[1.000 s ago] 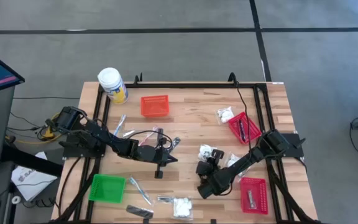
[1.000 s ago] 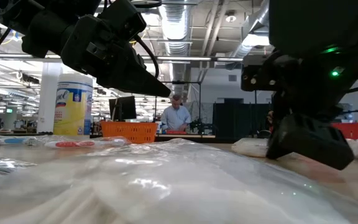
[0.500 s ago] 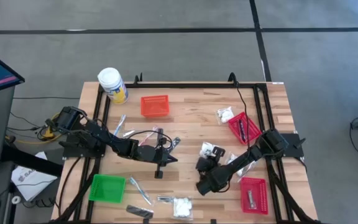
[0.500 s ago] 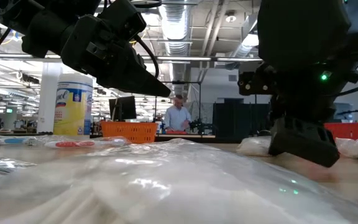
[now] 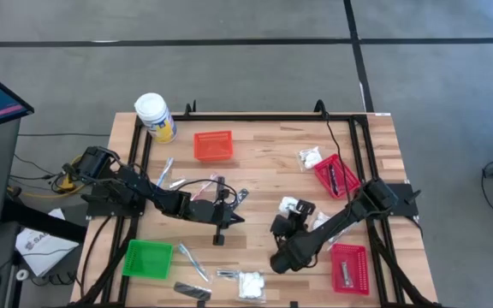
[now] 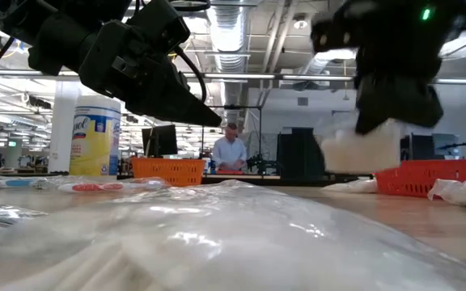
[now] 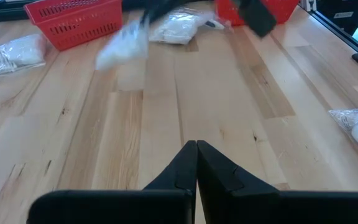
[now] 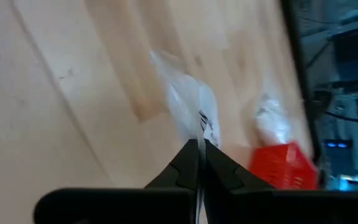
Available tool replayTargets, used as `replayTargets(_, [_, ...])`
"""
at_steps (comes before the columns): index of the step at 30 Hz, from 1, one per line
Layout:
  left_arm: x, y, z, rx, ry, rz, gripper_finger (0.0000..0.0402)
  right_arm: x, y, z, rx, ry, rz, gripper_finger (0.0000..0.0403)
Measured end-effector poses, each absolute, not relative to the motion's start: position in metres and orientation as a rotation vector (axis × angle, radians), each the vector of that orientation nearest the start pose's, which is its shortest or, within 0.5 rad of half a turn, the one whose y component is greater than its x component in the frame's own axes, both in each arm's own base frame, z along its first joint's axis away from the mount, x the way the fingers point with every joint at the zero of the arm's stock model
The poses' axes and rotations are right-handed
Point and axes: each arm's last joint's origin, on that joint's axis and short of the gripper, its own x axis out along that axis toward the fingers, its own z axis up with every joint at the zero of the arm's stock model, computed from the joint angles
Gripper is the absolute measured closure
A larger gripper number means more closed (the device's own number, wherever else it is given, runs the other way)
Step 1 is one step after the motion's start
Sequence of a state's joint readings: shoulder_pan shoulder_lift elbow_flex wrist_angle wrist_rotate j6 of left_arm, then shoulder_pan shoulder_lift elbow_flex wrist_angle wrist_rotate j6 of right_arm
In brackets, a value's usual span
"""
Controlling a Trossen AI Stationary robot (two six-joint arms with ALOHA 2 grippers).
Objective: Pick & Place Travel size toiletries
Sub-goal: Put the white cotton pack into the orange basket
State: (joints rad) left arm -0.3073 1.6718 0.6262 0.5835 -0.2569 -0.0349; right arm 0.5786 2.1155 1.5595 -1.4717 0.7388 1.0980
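Note:
My right gripper (image 5: 298, 210) (image 6: 395, 105) is above the table's right half, shut on a white lumpy clear-wrapped packet (image 5: 290, 204) (image 6: 361, 149) that is up in the air. The same packet shows blurred in the left wrist view (image 7: 123, 43). My left gripper (image 5: 240, 221) (image 7: 196, 144) hovers shut over the table's middle with nothing in it. Other toiletries lie flat on the wood: white packets (image 5: 319, 220) (image 5: 309, 158) (image 5: 251, 284), thin sticks (image 5: 191, 261) (image 5: 164, 171) and dark sachets (image 5: 192, 293). My right gripper pinches the packet's clear wrap (image 8: 199, 127) between its two fingers. The fingers slant downward. The packet hangs below the fingertips (image 6: 361, 149), clear of the table.
Red baskets (image 5: 332, 175) (image 5: 349, 267) stand at the right, an orange-red one (image 5: 212, 145) at the far middle, a green one (image 5: 148, 258) near left. A white-lidded jar (image 5: 155, 117) stands at the far left corner. A big clear packet (image 6: 217, 234) lies right before the low camera.
My right gripper has gone up from the table. The white packet, which lay on the wood beside it, now hangs from the fingers, lifted clear.

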Motion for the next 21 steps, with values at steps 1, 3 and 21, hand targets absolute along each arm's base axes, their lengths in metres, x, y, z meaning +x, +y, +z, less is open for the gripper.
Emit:
replayTargets(1, [0.295, -0.086, 0.142, 0.094, 0.444, -0.042, 0.0399, 0.308, 0.180, 0.177, -0.378, 1.215, -0.876, 0.0402])
replayTargets(3, [0.295, -0.086, 0.142, 0.094, 0.444, -0.042, 0.0399, 0.307, 0.182, 0.186, -0.367, 1.197, -0.906, 0.0403])
replayTargets(21, [0.295, -0.086, 0.142, 0.087, 0.444, -0.040, 0.0399, 0.256, 0.182, 0.289, 0.010, 0.921, -0.783, 0.0403])
